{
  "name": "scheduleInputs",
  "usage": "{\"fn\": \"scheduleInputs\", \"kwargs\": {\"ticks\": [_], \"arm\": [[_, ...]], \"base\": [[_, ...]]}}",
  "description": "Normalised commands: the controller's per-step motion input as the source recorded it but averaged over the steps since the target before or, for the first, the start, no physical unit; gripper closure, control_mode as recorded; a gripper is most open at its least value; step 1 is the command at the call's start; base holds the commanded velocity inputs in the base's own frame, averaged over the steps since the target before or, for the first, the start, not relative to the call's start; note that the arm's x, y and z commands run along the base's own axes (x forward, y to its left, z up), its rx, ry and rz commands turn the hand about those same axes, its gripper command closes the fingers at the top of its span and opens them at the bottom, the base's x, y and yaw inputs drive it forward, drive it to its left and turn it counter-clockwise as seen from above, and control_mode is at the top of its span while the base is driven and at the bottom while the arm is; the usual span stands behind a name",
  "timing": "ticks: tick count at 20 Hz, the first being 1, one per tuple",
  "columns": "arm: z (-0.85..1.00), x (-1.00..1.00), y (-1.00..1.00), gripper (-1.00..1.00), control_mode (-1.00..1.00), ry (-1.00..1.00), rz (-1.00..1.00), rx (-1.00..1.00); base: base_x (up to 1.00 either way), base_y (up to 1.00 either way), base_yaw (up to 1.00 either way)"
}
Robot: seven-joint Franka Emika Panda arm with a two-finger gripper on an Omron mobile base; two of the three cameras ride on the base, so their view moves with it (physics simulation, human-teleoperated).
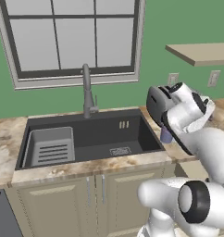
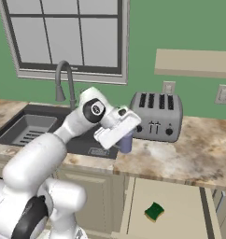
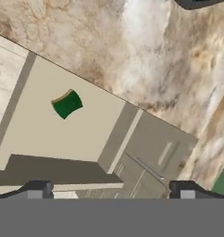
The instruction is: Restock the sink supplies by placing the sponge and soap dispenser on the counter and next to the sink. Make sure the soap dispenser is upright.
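Note:
The sponge point(image 2: 155, 211), with its dark green top up, lies in an open drawer point(image 2: 180, 200) below the counter point(image 2: 199, 154). In the hand view the sponge point(image 3: 66, 103) sits upper left, well beyond my fingertips. The lavender soap dispenser point(image 2: 127, 143) stands upright on the counter between the sink point(image 2: 26, 128) and the toaster, partly hidden by my hand; it also shows as the soap dispenser point(image 1: 166, 135) right of the sink point(image 1: 90, 136). My gripper point(image 3: 109, 190) hovers above the counter's front edge, open, with nothing between its fingers.
A grey four-slot toaster point(image 2: 157, 115) stands on the counter just right of the soap dispenser. The tall faucet point(image 1: 87, 92) rises behind the sink and a drying rack point(image 1: 51, 147) sits in its left half. A bare wall shelf point(image 2: 194, 63) hangs above.

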Motion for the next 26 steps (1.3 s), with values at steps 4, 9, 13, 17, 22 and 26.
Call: {"fn": "scheduleInputs", "kwargs": {"ticks": [4, 9, 13, 17, 22, 26], "arm": [[-0.17, -0.93, -0.64, -1.00, -1.00, -0.15, -0.10, 0.60], [-0.31, -0.26, -0.47, -1.00, -1.00, -0.01, -0.17, 0.58], [-0.32, 0.26, -0.29, -1.00, -1.00, 0.05, -0.24, 0.48], [-0.44, 0.27, -0.04, -1.00, -1.00, 0.10, -0.33, 0.17], [-0.59, 0.03, -0.01, -1.00, -1.00, 0.15, -0.31, 0.08], [-0.58, -0.27, -0.10, -1.00, -1.00, 0.04, -0.29, 0.07]], "base": [[0.00, 0.00, 0.00], [0.00, 0.00, 0.00], [0.00, 0.00, 0.00], [0.00, 0.00, 0.00], [0.00, 0.00, 0.00], [0.00, 0.00, 0.00]]}}
